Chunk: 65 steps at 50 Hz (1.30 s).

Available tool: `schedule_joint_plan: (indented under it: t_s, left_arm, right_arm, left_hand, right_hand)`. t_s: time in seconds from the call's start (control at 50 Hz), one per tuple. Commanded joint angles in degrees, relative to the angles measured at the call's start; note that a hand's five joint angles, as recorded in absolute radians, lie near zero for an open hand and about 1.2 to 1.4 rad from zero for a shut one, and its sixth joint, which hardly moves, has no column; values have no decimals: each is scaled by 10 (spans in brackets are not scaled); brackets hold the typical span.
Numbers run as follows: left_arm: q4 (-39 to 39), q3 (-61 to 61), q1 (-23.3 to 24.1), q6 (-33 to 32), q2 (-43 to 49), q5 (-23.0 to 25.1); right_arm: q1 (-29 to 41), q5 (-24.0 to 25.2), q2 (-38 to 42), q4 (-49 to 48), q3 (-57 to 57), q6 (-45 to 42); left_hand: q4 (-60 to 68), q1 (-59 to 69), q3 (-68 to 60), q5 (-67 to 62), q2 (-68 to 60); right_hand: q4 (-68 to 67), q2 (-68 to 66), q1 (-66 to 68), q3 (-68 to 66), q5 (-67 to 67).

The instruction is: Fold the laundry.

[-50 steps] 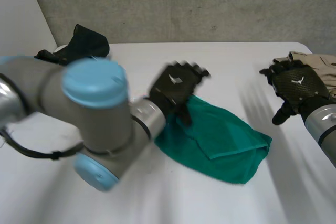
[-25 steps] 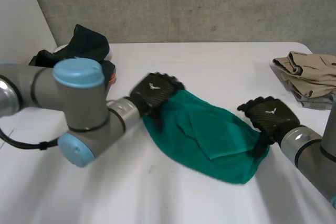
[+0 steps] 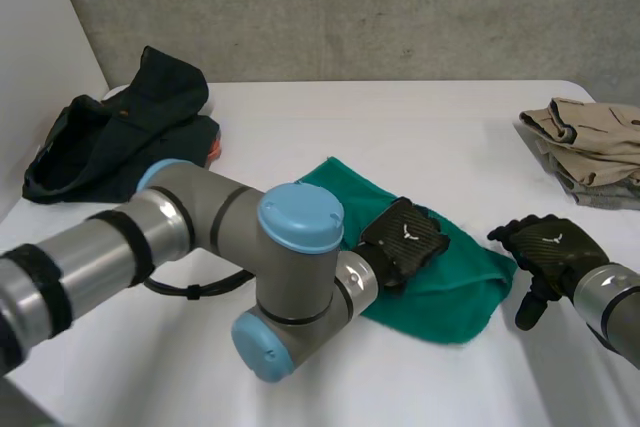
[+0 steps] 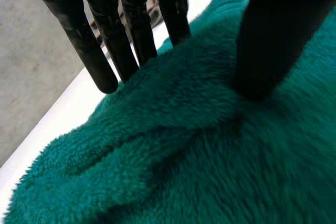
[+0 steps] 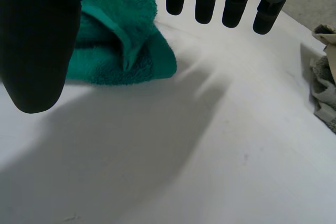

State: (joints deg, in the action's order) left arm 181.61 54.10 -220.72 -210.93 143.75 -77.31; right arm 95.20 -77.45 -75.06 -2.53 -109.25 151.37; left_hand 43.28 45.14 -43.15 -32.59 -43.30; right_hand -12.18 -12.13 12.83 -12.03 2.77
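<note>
1. The green towel (image 3: 455,289) lies on the white worktop (image 3: 400,117), in the middle and toward the near side, loosely doubled with a flap on top.
2. Our left hand (image 3: 403,240) rests on the middle of the towel. Its fingers (image 4: 100,61) are straight with their tips on the pile and the thumb presses into the cloth; it pinches nothing.
3. Our right hand (image 3: 545,247) hovers over bare worktop just beside the towel's near right corner, fingers spread and straight, holding nothing.
4. We judge the main risk to be sliding. With only one hand pressing the middle, any sideways pull could drag the whole towel along the smooth worktop and bunch it.
5. The loose flap could fall open if the left hand lifts unevenly.
6. The right hand is off the cloth, so closing where it is would catch nothing.
7. The towel's long axis runs on a diagonal. Its narrow end points to the far left, toward the dark clothes (image 3: 120,132), and its broad end points to the near right, toward our right hand.
8. A beige garment (image 3: 590,142) lies well apart at the far right.
</note>
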Motion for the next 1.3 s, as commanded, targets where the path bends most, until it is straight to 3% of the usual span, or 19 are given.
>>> schedule_joint_plan:
  t_s: [0.02, 0.18, 0.42, 0.5, 0.58, 0.62, 0.66, 0.68, 0.78, 0.84, 0.92, 1.04, 1.12, 1.3]
  left_arm:
    - [6, -46, -7, -10, 25, -61]
    - [60, -23, -8, 1, -93, -154]
    - [52, 36, -29, 45, -200, -154]
    - [52, 41, -38, 47, -221, -158]
    - [52, 41, -54, 55, -239, -158]
    - [57, 38, -64, 58, -246, -159]
    - [60, 33, -74, 58, -248, -158]
    - [63, 27, -86, 58, -249, -157]
    - [100, -25, -132, 61, -248, -173]
    - [147, -55, -149, 73, -247, -201]
    - [210, -61, -162, 110, -250, -238]
    - [210, -16, -187, 182, -274, -256]
    - [171, 49, -189, 208, -275, -253]
    - [75, 242, -207, 255, -265, -253]
  right_arm:
    - [3, -2, 8, -10, 3, 2]
    - [-3, -5, 5, -21, 9, 19]
    - [46, 34, 12, -10, 74, 218]
    - [70, 50, 69, -8, 103, 261]
    - [138, 45, 128, -7, 162, 279]
    - [162, 44, 156, 8, 202, 277]
    - [163, 44, 173, 26, 233, 275]
    - [162, 43, 184, 47, 267, 273]
    - [160, 9, 182, 73, 390, 248]
    - [154, -68, 151, 33, 467, 212]
    - [148, -132, 99, -54, 505, 155]
    - [155, -108, 67, -128, 490, 93]
    - [168, -86, 64, -105, 433, 73]
    - [197, -88, 111, -36, 292, 12]
  left_hand:
    - [367, 349, -368, -374, -367]
    - [367, 349, -368, -374, -367]
    - [367, 349, -368, -374, -367]
    - [367, 349, -368, -374, -367]
    - [367, 349, -368, -374, -367]
    - [367, 349, -368, -374, -367]
    - [367, 349, -368, -374, -367]
    - [367, 349, -368, -374, -367]
    - [367, 349, -368, -374, -367]
    - [367, 349, -368, -374, -367]
    - [367, 349, -368, -374, -367]
    - [367, 349, -368, -374, -367]
    - [367, 349, -368, -374, -367]
    - [367, 349, -368, -374, -367]
  right_hand:
    - [22, 21, -28, 20, -28]
    - [22, 21, -28, 20, -28]
    - [22, 21, -28, 20, -28]
    - [22, 21, -28, 20, -28]
    - [22, 21, -28, 20, -28]
    - [-128, -128, 121, -129, 122]
    - [-438, -439, 432, -440, 432]
    - [-676, -676, 669, -677, 670]
    - [-678, -679, 672, -680, 672]
    - [-678, -679, 672, -680, 672]
    - [-678, -679, 672, -680, 672]
    - [-678, -679, 672, -680, 672]
    - [-678, -679, 672, -680, 672]
    - [-678, -679, 672, -680, 672]
